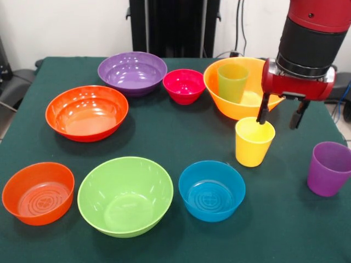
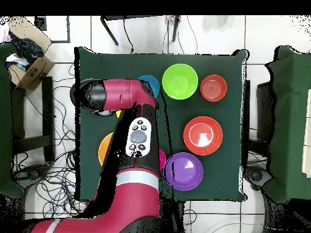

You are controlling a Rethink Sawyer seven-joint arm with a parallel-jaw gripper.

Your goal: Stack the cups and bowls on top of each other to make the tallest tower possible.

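Cups stand apart on the green surface (image 1: 164, 131), the yellow cup (image 1: 253, 141) just below the open, empty tool (image 1: 281, 116), not quite lined up for grasping, the green cup (image 1: 232, 82) already nested in the big orange bowl (image 1: 219, 90), purple cup (image 1: 329, 169) aside.

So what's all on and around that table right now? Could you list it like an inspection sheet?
Surface: table under a dark green cloth.
Job's things: green cup standing inside the big orange bowl; yellow cup and purple cup upright on the cloth; six other bowls spread out singly, nothing else stacked.
Clutter: nothing seen on the table.
Gripper: gripper open, hanging just above and to the right of the yellow cup, holding nothing.
Cables: loose cables on the floor beside the table.
Surroundings: cardboard box on a side stand; tiled floor.
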